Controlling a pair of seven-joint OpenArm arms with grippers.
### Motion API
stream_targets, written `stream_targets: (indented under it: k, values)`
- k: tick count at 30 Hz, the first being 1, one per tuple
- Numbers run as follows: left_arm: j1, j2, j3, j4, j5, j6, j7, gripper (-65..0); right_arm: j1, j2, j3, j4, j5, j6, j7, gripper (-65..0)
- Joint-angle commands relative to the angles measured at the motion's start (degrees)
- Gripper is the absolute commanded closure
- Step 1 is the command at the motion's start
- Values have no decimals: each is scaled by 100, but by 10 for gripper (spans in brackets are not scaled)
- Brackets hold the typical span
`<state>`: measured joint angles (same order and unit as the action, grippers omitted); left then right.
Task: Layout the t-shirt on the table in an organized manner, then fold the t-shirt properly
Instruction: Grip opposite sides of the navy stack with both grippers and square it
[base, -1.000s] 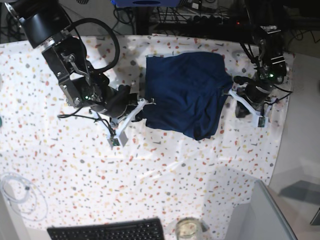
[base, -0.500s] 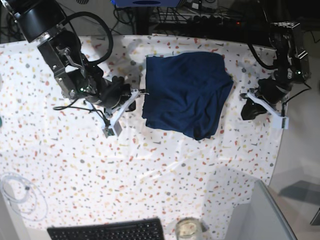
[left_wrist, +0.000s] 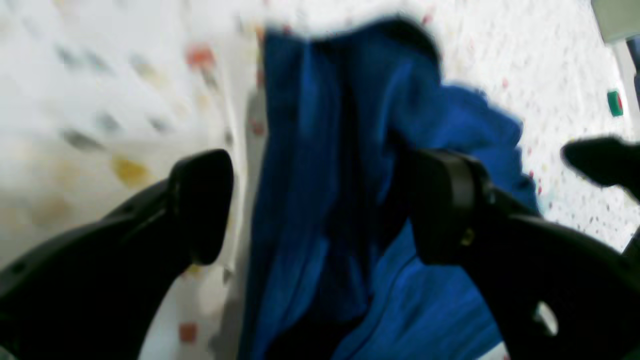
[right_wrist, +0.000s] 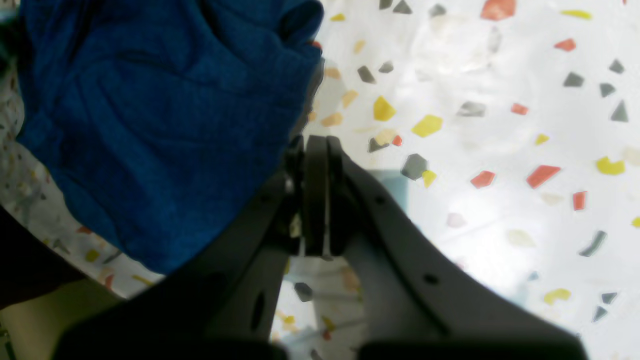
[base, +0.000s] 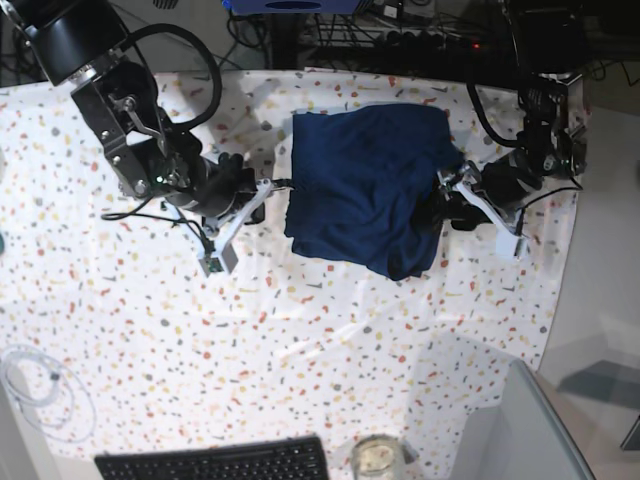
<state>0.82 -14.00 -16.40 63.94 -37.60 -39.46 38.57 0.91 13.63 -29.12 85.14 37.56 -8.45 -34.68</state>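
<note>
The navy t-shirt (base: 365, 185) lies bunched and wrinkled on the speckled table (base: 300, 330), towards the far side. My left gripper (base: 447, 203) is open at the shirt's right edge. In the left wrist view its two black fingers (left_wrist: 200, 205) stand wide apart, with a fold of the t-shirt (left_wrist: 320, 125) between them. My right gripper (base: 272, 190) is shut at the shirt's left edge. In the right wrist view its pads (right_wrist: 316, 190) are pressed together with nothing seen between them, and the t-shirt (right_wrist: 150, 125) lies just to the left of the tip.
A black keyboard (base: 215, 462) and a glass jar (base: 375, 458) sit at the near edge. A coiled white cable (base: 40, 390) lies near left. A grey panel (base: 520, 430) stands near right. The table's right edge runs close behind the left arm.
My left gripper swung out to the right, came back to the shirt's right edge, and opened wide. The right gripper drew slightly back from the left edge, still shut.
</note>
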Motion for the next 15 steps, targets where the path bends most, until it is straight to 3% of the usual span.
stream_targets:
  k: [1, 6, 9, 12, 15]
  values:
    - [-122, -108, 27, -43, -103, -54, -98, -515, 81, 22, 25, 114, 37, 49, 96, 0]
    - [-201, -108, 730, -614, -103, -54, -775, -512, 81, 31, 25, 114, 37, 49, 96, 0]
    - [-341, -108, 1293, -1054, -103, -54, -1039, -453, 81, 31, 25, 114, 37, 49, 96, 0]
    - [-447, -108, 1610, -1326, -103, -54, -1109, -329, 81, 39, 25, 114, 37, 49, 96, 0]
    - [-517, -143, 1768, -1317, -103, -54, -1074, -118, 72, 57, 77, 97, 37, 49, 96, 0]
